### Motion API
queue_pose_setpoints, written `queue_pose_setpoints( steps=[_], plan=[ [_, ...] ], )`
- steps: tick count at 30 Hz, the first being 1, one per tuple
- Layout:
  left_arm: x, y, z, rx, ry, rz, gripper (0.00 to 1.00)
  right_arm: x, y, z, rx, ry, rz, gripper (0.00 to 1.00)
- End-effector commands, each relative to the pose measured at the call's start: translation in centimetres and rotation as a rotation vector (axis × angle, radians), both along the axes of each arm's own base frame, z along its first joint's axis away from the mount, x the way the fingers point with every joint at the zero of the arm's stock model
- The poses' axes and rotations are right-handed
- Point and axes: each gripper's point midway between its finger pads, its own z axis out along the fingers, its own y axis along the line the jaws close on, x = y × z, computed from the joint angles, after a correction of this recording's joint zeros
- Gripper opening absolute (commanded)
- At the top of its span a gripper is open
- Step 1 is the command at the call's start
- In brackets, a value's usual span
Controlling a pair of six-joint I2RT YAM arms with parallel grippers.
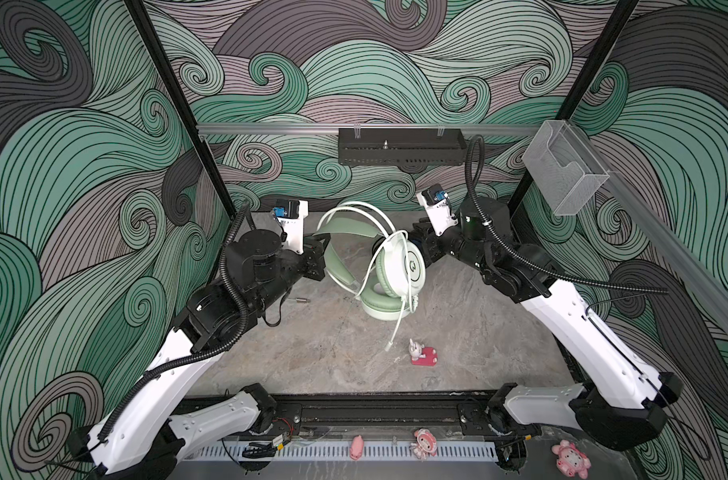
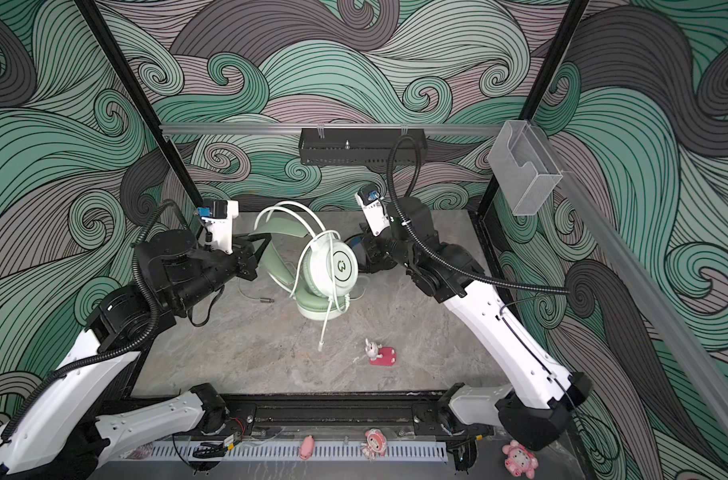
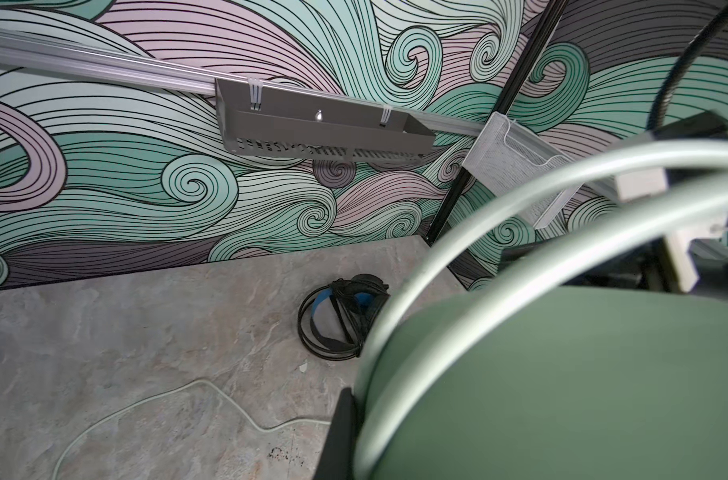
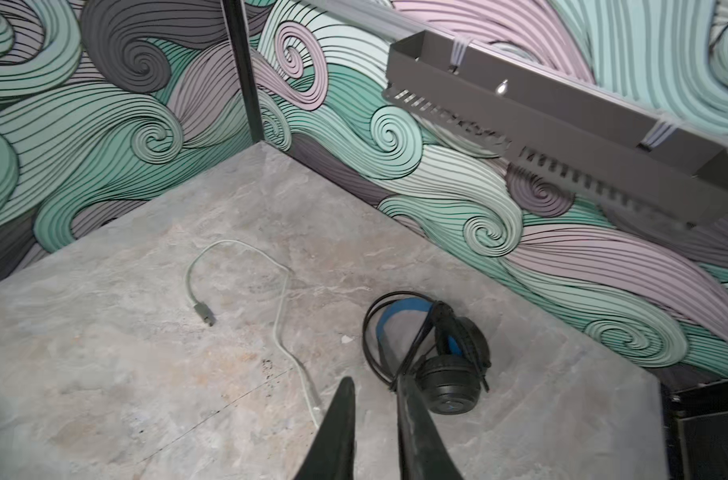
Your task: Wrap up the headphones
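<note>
The black headset [image 4: 441, 365], matte with a blue inner band and round padded cups, lies on the marbled grey desk [image 1: 312, 353] with its cord looped around it, apparently finished. The mint-green headset [image 1: 399, 266], with glossy cups and soft cushions, hangs above mid-desk, and the left hand [image 1: 325, 243] is clamped on its strap from nine o'clock. Its thin whitish cable [image 4: 283, 299] crosses one cup but trails loose, so I judge this wrap partway, while the right hand [image 4: 375, 380], at its two o'clock, is slightly parted and empty.

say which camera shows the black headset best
The right wrist view: nearly the whole black headset, cable wound round it. The left wrist view shows it smaller, partly behind the mint headset. In both top views only a sliver shows.
</note>
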Motion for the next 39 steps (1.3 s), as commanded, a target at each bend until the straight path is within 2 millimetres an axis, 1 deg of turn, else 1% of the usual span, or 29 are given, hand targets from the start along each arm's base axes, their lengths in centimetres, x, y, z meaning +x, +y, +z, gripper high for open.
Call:
queue_pose_setpoints(
  steps=[1,3,5,7,10,13,16,18,19,22,27,31,35,39],
  plan=[
    [-1.2,-0.2,6.2,-0.223,-0.095,-0.043,0.0,-1.2,2.4,2.9,0.209,-0.051,0.136,0.29],
    [-1.2,-0.2,6.7,-0.247,-0.094,-0.045,0.0,-1.6,3.1,3.4,0.26,-0.068,0.183,0.35],
    [-1.3,-0.2,7.3,-0.269,-0.095,-0.043,0.0,-1.9,3.6,3.4,0.289,-0.058,0.218,0.42],
    [-1.3,0.0,8.0,-0.29,-0.099,-0.037,0.0,-2.3,3.9,3.4,0.314,-0.046,0.243,0.51],
    [-1.2,0.3,9.1,-0.306,-0.088,-0.019,0.0,-2.6,3.0,2.8,0.34,-0.026,0.226,0.66],
    [-1.1,0.8,9.9,-0.319,-0.076,0.012,0.0,-3.0,1.2,1.9,0.377,0.007,0.203,0.73],
    [-1.0,1.2,10.4,-0.328,-0.063,0.036,0.0,-4.1,-0.3,1.3,0.426,0.034,0.206,0.79],
    [-1.0,1.2,10.8,-0.342,-0.062,0.037,0.0,-5.1,-0.5,0.4,0.447,0.056,0.232,0.84],
    [-0.9,1.2,11.0,-0.35,-0.061,0.04,0.0,-5.8,-0.2,0.3,0.458,0.069,0.269,0.86],
    [-0.7,1.1,11.3,-0.363,-0.06,0.045,0.0,-6.7,0.7,-0.9,0.494,0.115,0.339,0.9],
    [-0.3,0.7,12.0,-0.377,-0.061,0.045,0.0,-7.3,2.3,-3.2,0.513,0.174,0.438,0.92],
    [-0.1,0.4,12.1,-0.387,-0.056,0.039,0.0,-6.2,3.2,-5.7,0.495,0.222,0.448,0.93],
    [0.1,0.2,12.0,-0.391,-0.049,0.039,0.0,-5.3,4.2,-6.5,0.499,0.249,0.467,0.93],
    [0.3,0.2,12.0,-0.404,-0.048,0.044,0.0,-4.4,5.4,-7.6,0.516,0.285,0.484,0.88]
  ],
)
